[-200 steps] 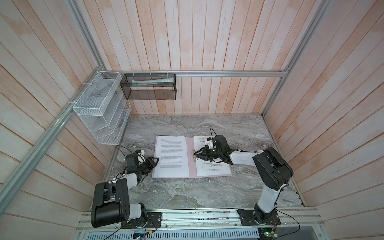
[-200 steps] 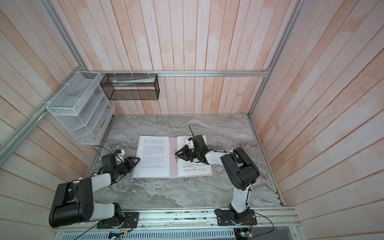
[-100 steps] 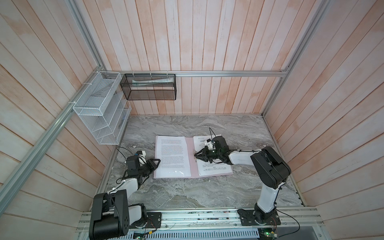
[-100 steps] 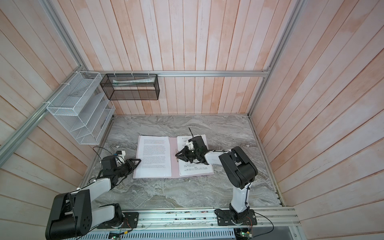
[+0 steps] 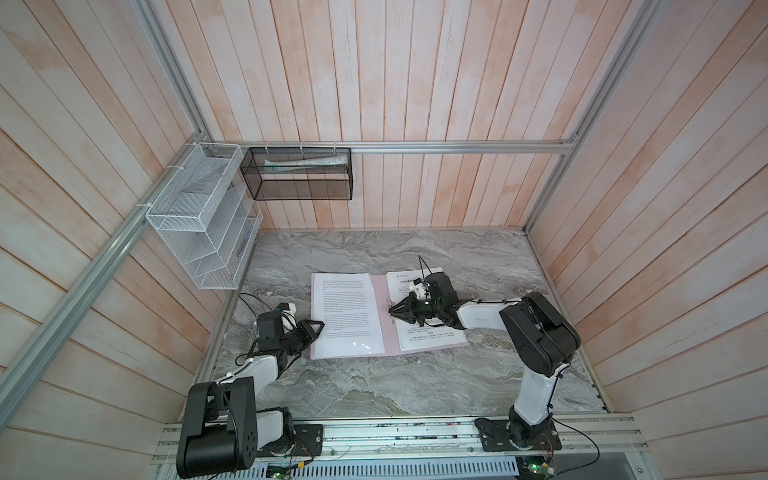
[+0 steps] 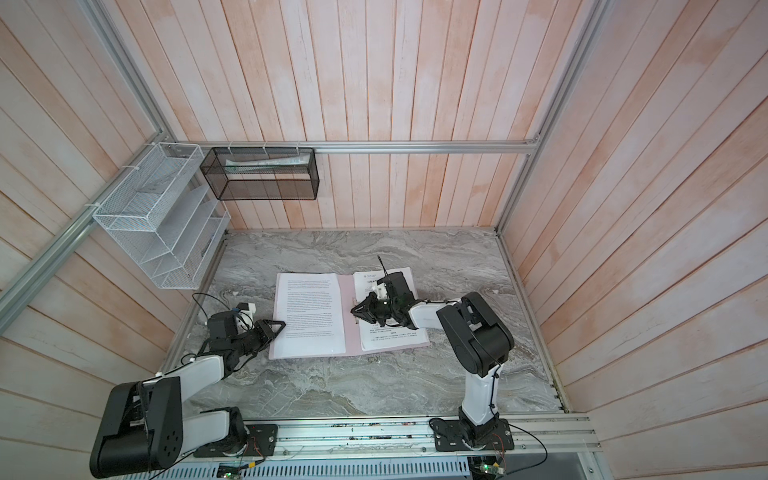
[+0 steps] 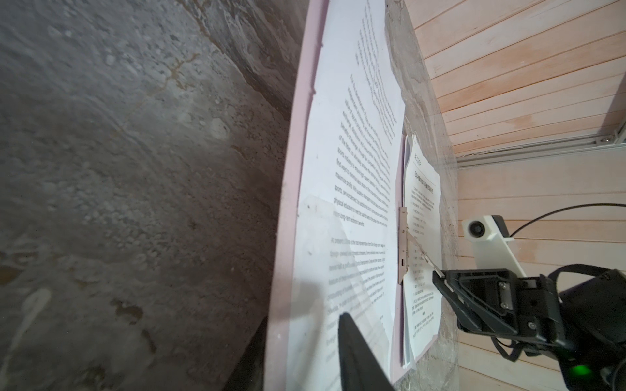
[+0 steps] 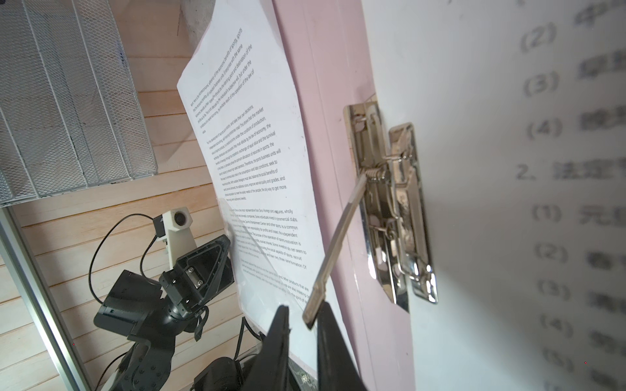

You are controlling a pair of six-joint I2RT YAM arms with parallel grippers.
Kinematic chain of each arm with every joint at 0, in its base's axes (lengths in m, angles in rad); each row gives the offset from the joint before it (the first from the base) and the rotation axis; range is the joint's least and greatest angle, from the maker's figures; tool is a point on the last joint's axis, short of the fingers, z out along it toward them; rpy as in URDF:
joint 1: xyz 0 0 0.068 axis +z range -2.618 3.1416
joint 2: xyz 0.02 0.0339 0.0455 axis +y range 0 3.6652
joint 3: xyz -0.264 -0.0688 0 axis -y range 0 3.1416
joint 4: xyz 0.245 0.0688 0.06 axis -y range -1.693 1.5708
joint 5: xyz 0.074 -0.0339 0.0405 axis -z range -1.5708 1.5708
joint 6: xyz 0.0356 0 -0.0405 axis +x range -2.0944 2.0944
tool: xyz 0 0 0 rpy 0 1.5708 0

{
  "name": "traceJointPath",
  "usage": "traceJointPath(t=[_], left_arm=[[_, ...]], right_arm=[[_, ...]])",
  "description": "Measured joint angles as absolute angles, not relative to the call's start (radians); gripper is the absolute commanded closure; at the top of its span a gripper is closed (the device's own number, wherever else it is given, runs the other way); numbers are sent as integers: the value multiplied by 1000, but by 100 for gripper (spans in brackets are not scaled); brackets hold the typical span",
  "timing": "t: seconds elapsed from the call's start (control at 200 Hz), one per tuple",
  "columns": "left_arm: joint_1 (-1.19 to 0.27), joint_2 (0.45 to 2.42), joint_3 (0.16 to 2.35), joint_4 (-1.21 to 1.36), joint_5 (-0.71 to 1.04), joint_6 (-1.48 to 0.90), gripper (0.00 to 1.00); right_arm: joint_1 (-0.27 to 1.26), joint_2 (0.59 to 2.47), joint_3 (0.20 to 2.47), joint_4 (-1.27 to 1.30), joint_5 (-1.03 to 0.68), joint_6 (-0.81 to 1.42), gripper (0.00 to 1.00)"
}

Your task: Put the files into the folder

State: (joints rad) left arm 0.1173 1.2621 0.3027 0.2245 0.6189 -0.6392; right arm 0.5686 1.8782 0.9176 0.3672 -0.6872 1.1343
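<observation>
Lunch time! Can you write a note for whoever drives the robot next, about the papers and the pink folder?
Left tool: open, jaws astride the folder's left edge, one finger over the left sheet.
Right tool: jaws either side of the raised clip lever; grip unclear.
Done: folder lies open on the table; one sheet on its left half, stacked sheets on its right half by the clip.
To do: probably press the lever down, then close the folder.

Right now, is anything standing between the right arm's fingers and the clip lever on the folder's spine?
Nothing visible does. In the right wrist view the free end of the lever sits between the fingers of the right gripper, with a thin gap beside one finger. The left sheet lies behind it.
</observation>
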Motion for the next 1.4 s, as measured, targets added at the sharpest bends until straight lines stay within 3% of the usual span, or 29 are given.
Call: traceJointPath(t=[1.4], left_arm=[[117, 1290, 309, 224, 601, -632, 68]], right_arm=[[544, 1900, 885, 423, -732, 1153, 91]])
